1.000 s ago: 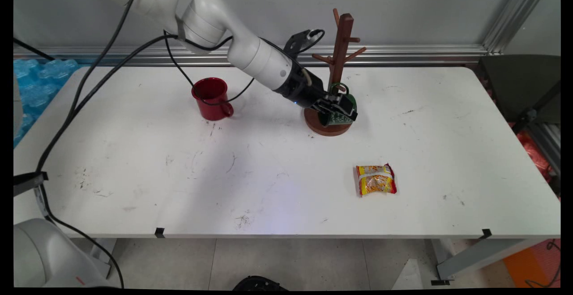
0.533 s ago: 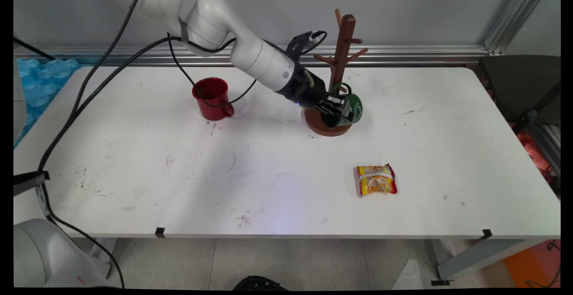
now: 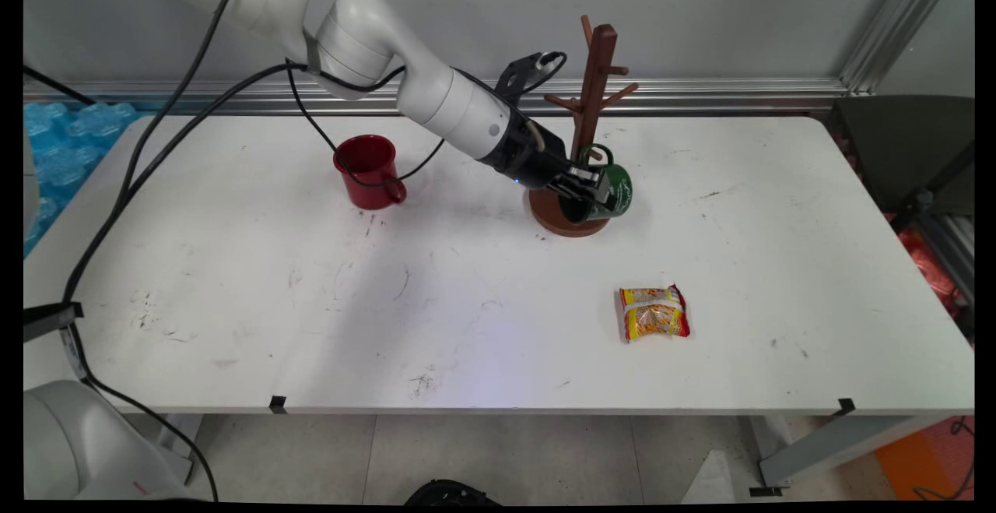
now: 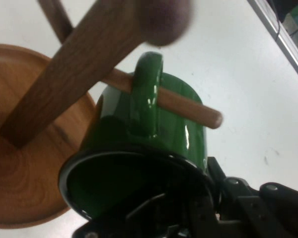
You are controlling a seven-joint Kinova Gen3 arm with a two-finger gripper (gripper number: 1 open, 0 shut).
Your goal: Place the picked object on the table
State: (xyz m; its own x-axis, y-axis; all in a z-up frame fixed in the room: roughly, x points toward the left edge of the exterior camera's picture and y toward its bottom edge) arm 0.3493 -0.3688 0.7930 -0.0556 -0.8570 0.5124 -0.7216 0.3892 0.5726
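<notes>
Green mug hangs by its handle on a low peg of the wooden mug tree, toward the back of the bench and a little right of its middle. The gripper has one finger inside the mug's mouth and one outside, clamped on the rim, with the arm reaching in low from the left. In the hand view the handle is looped over the peg, and the peg's rounded end pokes out past it.

Around it: the tree's round brown base sits right under the mug, and the upright post rises just behind it, with more pegs branching off higher up. A red mug stands upright to the left, nearer the back edge, well apart from the tree; a black cable from the arm droops across its rim. A yellow and red snack packet lies flat toward the front right, well clear of the tree. The post and its upper pegs crowd the space directly behind and above the mug.

The mug is glossy dark green outside, with a black rim and dark inside. It is tilted, its mouth facing the gripper and down toward the base, its bottom pointing away to the right.
</notes>
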